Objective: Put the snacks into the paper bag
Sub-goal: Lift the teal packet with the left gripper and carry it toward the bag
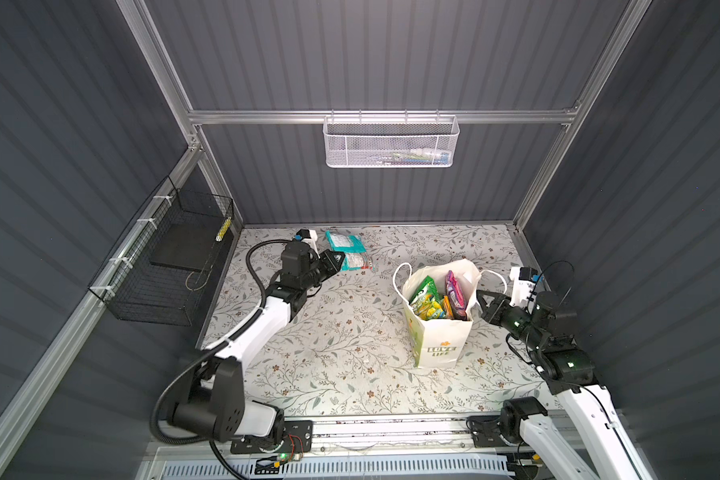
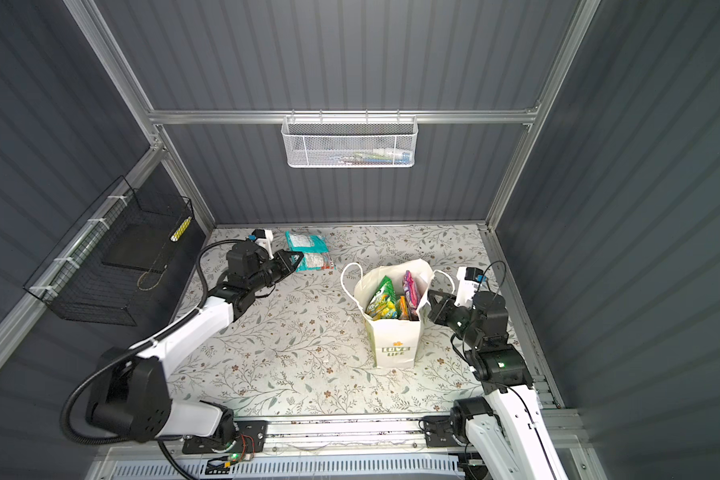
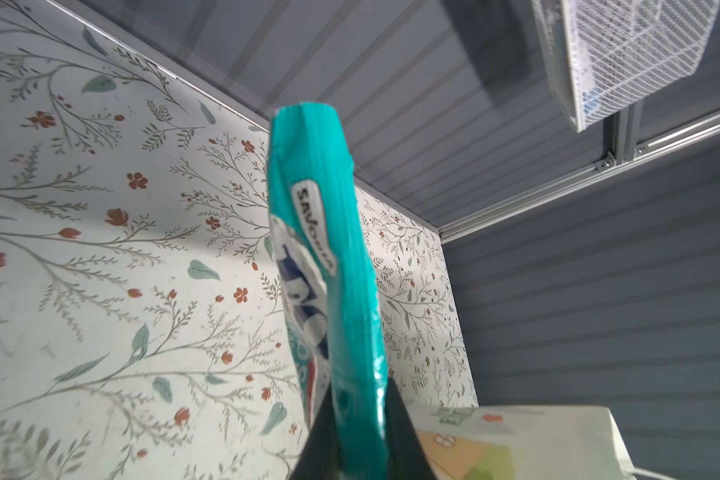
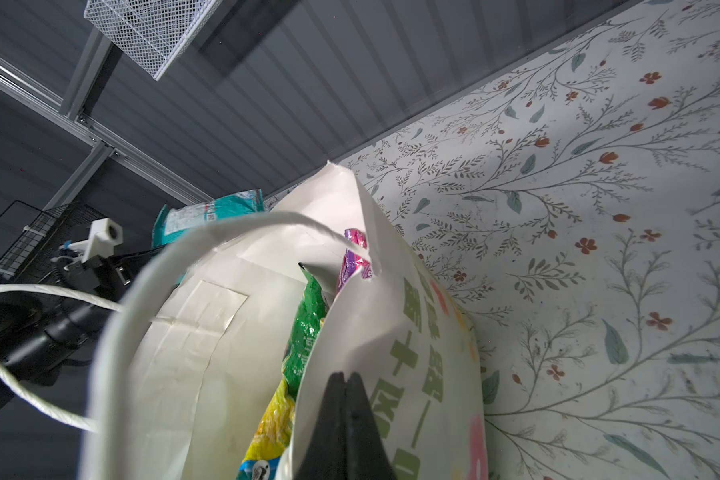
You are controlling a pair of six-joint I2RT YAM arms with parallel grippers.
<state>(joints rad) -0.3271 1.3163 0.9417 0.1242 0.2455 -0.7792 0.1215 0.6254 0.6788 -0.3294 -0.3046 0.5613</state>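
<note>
Left arm (image 1: 262, 320) outstretched, jaws pinching teal packet (image 3: 333, 291)

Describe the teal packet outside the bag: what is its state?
The held teal packet is pinched by the left gripper. The held teal packet lies toward the paper bag. It is teal, glossy, and not yet bagged.
</note>
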